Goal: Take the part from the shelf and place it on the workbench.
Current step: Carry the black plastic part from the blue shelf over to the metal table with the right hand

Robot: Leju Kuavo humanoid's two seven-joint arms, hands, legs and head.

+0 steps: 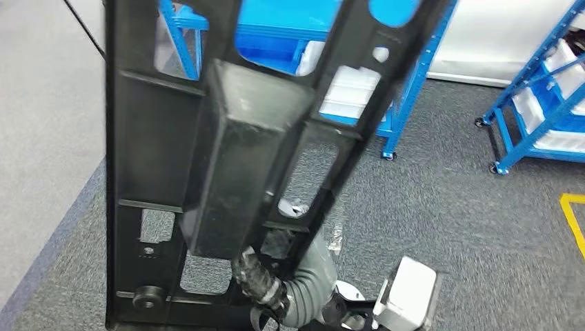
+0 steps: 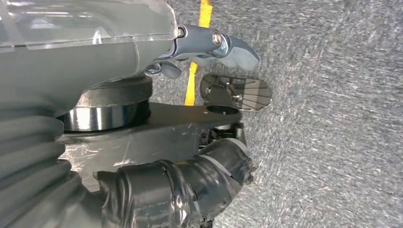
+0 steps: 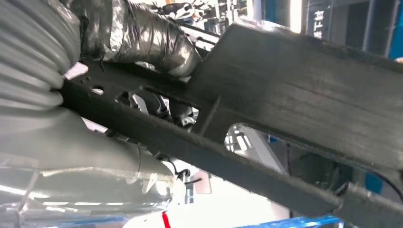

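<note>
a large black plastic part (image 1: 241, 158), a long ribbed frame with rectangular cut-outs and a raised box-shaped block at its middle, fills the left and centre of the head view, held up close to the camera and tilted so its top leans toward the upper right. at the bottom centre of that frame the right hand (image 1: 265, 279) grasps the part's lower end: a dark tape-wrapped thumb lies across the face of the frame just under the box block, with the grey ribbed wrist cover below it. in the right wrist view the same right hand (image 3: 142, 38) clamps the part (image 3: 285, 95), the taped thumb (image 3: 147, 35) pressing on one face in the upper left of the frame while other fingers show through a cut-out behind it.

in the left wrist view the left hand (image 2: 204, 109) holds nothing; a grey finger (image 2: 228, 47) reaches out straight near the top centre and the taped thumb (image 2: 209, 175) sits at the lower centre, apart from it, over grey carpet (image 2: 332, 142) with a yellow floor line (image 2: 197, 52).

behind the part in the head view, blue metal shelving (image 1: 407, 89) stands at the upper centre, and a second blue rack on castors (image 1: 531, 117) at the upper right.
</note>
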